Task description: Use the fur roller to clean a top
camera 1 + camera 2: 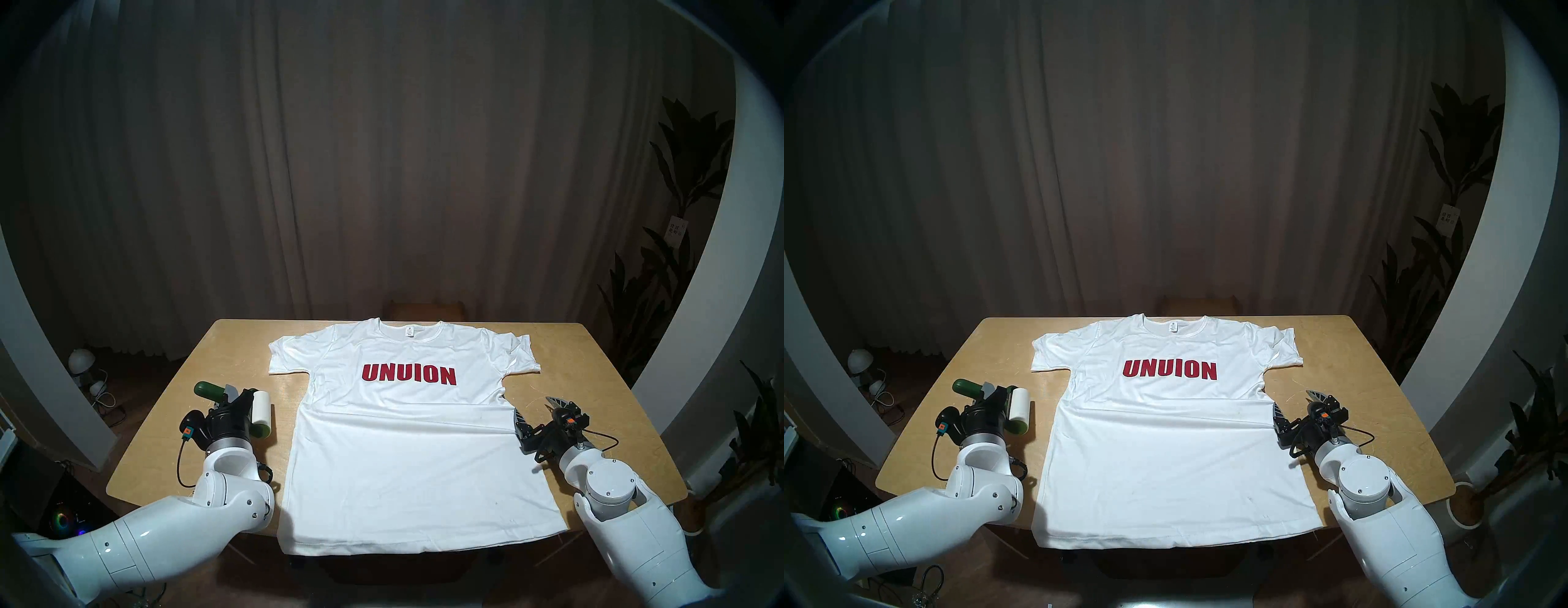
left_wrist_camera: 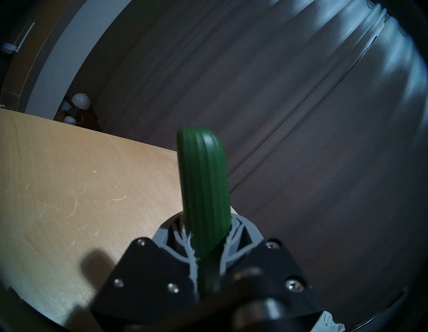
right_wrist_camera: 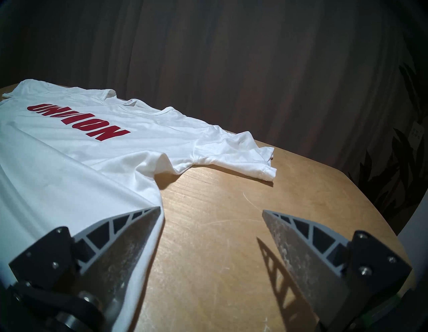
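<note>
Left wrist: fur roller [image 2: 203,192] in left tool [image 2: 207,250], seemingly clamped.

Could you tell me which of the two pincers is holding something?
The left pincer: it is shut on the roller's green handle. The right pincer stands open and empty beside the T-shirt.

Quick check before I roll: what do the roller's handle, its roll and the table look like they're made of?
Handle: looks like moulded plastic, dark green, ribbed lengthwise, with a dull sheen. Roll: matte white cylinder, probably paper sheets, though the layers can't be made out. Table: pale wood or plywood judging by its grain, smooth but scratched.
</note>
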